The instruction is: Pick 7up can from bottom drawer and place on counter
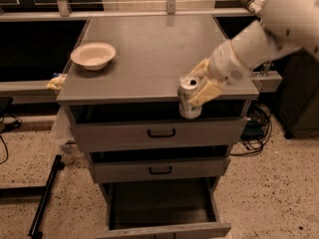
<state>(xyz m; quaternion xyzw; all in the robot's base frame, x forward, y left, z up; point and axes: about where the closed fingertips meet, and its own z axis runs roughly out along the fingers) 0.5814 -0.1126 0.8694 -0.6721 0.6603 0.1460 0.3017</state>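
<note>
One small silvery-grey metal can (190,99) hangs upright at front edge of broad flat grey metal counter (149,54), cream jaws clamped on its side. Side grip likely keeps base free for setting down. Lowest grey drawer (164,205) open below, tray bare.

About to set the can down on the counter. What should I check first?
1. Grip: gripper at the front edge of the counter, jaws shut on the 7up can: ok.
2. Can upright: ok.
3. Can base above counter height: cannot tell.
4. Bare counter behind the can; bowl sits far left: ok.
5. Can out of the bottom drawer: ok.
</note>
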